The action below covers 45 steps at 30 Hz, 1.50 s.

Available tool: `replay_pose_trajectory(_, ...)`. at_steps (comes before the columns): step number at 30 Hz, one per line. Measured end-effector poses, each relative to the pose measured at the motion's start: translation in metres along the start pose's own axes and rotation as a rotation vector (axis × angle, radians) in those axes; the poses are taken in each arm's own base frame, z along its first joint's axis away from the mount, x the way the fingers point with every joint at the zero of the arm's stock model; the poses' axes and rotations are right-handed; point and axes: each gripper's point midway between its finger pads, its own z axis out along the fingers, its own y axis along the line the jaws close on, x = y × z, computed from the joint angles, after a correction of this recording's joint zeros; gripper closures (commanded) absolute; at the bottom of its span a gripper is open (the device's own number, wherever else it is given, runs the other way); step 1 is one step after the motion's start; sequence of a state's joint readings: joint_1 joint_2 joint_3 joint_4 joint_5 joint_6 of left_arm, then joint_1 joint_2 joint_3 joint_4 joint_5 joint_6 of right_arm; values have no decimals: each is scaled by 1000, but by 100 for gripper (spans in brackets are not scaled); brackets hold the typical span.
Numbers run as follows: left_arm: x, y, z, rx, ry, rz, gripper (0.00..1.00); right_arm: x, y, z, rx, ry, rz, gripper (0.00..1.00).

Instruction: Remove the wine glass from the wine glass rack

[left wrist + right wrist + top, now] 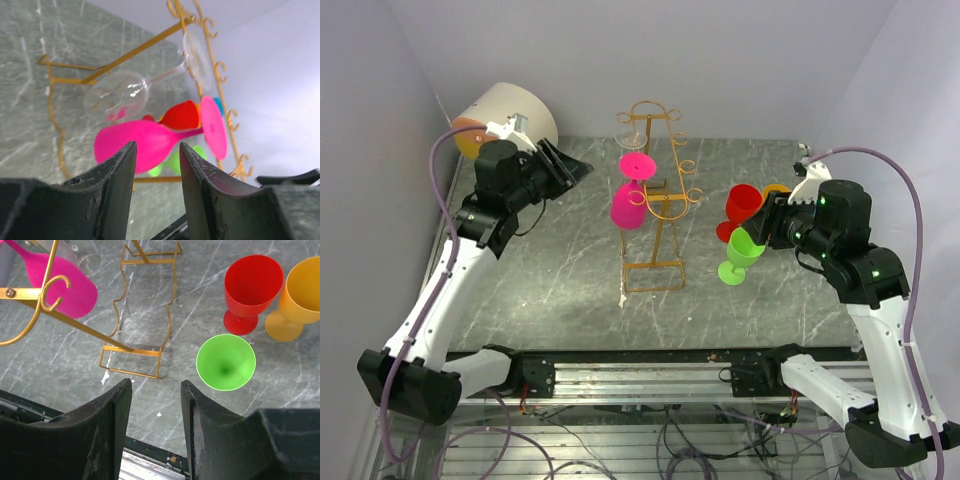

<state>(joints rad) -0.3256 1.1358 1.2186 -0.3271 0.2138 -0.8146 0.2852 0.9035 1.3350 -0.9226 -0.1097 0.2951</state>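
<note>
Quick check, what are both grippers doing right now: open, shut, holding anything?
Left gripper: open, nothing between its fingers.
Right gripper: open, nothing between its fingers.

Thin gold-toned metal wire, brightly polished, for the wine glass rack [22, 293]. Clear wine glass [117, 92] transparent and glossy, with sharp white highlights; pink wine glass [135, 142] opaque and smooth, plastic-looking — satin rather than mirror-bright. Same smooth, opaque, plastic-like finish on the red cup [252, 287], orange cup [302, 290] and green cup [225, 362]. Grey marble-patterned table [195, 295], white-veined, with a dull sheen. Black fingers [107, 435] of the right gripper [155, 385] — matt, grainy and scuffed along the edges. Brushed bare metal on the rail [640, 378].
</note>
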Motion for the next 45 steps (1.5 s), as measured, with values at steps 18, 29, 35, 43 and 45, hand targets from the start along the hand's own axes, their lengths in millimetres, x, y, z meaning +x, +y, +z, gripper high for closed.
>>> replay_pose_trajectory(18,1,-55,22,341,143,-221,54,5,4,8,-34,2,-2,56)
replay_pose_trajectory(29,17,-54,37,318,215,-220,54,4,4,5,-38,-13,-4,56)
replay_pose_trajectory(35,22,-49,42,298,234,-227,55,2,5,4,-40,-22,-5,56)
replay_pose_trajectory(43,27,-53,45,308,248,-239,57,2,5,4,-40,-23,-5,56)
replay_pose_trajectory(45,29,-52,47,305,256,-244,63,2,5,4,-40,-23,-5,56)
